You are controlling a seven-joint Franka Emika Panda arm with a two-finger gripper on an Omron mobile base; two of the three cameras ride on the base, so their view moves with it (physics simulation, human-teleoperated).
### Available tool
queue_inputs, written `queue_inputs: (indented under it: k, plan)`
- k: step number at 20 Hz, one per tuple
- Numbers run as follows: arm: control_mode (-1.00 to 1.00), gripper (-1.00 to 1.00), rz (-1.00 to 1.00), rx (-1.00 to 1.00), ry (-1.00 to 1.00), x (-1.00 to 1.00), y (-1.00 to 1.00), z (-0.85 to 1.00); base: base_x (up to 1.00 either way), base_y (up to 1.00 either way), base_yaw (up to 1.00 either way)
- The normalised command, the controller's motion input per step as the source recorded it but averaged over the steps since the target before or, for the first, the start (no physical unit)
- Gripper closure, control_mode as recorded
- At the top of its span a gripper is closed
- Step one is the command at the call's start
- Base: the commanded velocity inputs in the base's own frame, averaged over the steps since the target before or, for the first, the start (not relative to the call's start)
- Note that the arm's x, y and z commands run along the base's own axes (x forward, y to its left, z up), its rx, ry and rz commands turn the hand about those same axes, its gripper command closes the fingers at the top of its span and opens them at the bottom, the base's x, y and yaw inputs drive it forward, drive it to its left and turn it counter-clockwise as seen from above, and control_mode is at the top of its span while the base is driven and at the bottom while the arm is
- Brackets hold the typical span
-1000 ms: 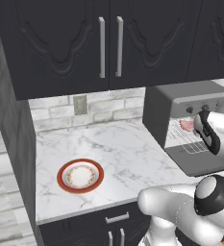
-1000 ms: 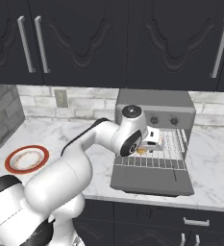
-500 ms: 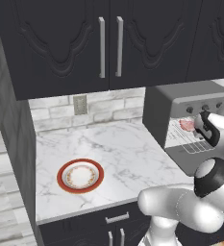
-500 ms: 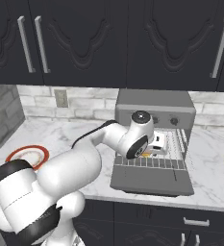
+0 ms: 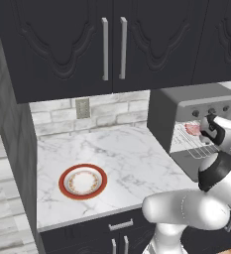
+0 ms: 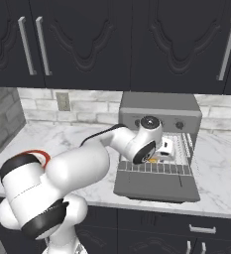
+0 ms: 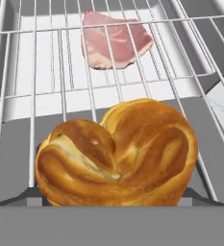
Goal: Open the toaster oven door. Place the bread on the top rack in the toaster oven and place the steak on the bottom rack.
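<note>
— Where was the bread [image 7: 117, 153]?

— In my hand view it was held between my fingers over a wire rack [image 7: 46, 96] of the toaster oven [image 6: 160, 113], close to the camera at the rack's near edge. The steak [image 7: 114, 39] lay further in, seen through the wires on the level below.

— And the toaster oven door [image 6: 155, 182]?

— Folded down flat over the tabletop [image 5: 117, 158], handle at the front.

— The hand [image 6: 162, 149]?

— At the oven mouth, just above the door. Its fingers stood wide apart; they gripped the bread.

— Anything else?

— A red-rimmed plate [image 5: 83, 181] sat well to the left.
</note>
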Motion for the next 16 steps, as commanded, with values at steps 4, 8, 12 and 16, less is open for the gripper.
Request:
queue_inputs:
  k: [4, 8, 12, 16]
  plan:
    - [-1.0, 1.0, 0.01, 0.0, 0.0, 0.01, -0.09, -0.04, 0.0, 0.0, 0.0]
    - [-1.0, 1.0, 0.02, 0.0, 0.0, 0.0, -0.06, -0.09, 0.0, 0.0, 0.0]
    - [-1.0, 1.0, 0.04, 0.0, 0.0, 0.0, -0.01, -0.14, 0.0, 0.0, 0.0]
    - [-1.0, 1.0, 0.06, 0.01, 0.0, 0.0, 0.0, -0.16, 0.0, 0.0, 0.0]
